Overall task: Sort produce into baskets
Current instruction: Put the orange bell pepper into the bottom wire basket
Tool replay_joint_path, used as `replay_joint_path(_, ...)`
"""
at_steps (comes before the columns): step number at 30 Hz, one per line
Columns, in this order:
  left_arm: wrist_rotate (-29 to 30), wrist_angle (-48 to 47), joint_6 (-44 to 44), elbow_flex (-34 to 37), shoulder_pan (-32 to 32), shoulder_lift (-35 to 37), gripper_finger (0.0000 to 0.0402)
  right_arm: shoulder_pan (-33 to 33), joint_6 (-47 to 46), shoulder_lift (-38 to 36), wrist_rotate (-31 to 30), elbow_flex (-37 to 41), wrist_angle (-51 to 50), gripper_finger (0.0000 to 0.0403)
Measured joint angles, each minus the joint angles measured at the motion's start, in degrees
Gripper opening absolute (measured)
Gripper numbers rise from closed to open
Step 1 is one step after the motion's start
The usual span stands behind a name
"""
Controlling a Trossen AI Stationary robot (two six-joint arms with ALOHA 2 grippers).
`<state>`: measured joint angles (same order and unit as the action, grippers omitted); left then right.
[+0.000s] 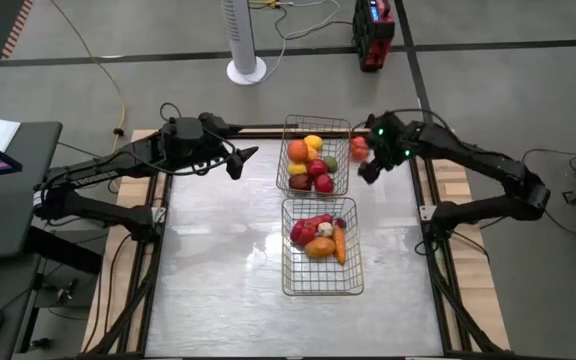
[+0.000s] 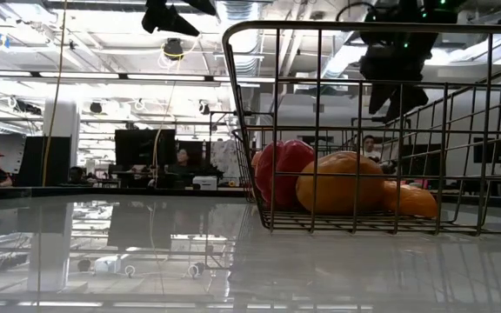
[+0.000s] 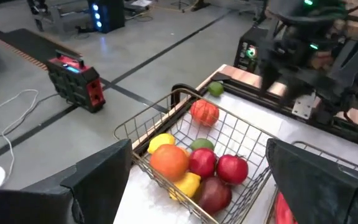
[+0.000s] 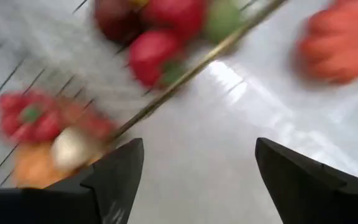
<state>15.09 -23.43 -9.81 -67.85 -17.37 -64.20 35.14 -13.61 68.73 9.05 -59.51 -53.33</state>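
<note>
1. Our right wrist view is smeared; the reddish-orange round fruit (image 1: 358, 146) just right of the far silver wire-mesh basket (image 1: 289, 128) is hard to identify.
2. Right gripper (image 1: 370, 170) hovers beside that basket, fingers spread wide, empty.
3. Left gripper (image 1: 240, 162) waits left of it, wide too.

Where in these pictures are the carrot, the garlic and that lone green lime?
carrot (image 1: 340, 243), high view, middle of its body.
garlic (image 1: 325, 230), high view, its pale top.
green lime (image 3: 215, 89), left wrist view, its centre.
</note>
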Motion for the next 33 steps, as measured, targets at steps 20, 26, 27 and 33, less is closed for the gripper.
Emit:
replay_joint_path(20,1.1,-0.6,-1.8,0.0,-4.9,0.5,0.0357,23.5,8.6,25.3,1.4,-2.9,13.7,0.0398)
replay_joint_path(26,1.2,-0.8,-1.9,0.0,-7.6,0.5,0.0357,24.7,14.0,30.7,4.3,-8.1,13.0,0.0399)
replay_joint_path(27,1.2,-0.9,-1.9,0.0,-8.1,0.5,0.0357,24.7,14.8,31.4,4.5,-8.7,13.0,0.0399)
replay_joint_path(33,-0.5,-1.2,-2.0,0.0,-10.9,0.5,0.0357,24.6,17.0,36.2,5.0,-11.6,13.4,0.0399)
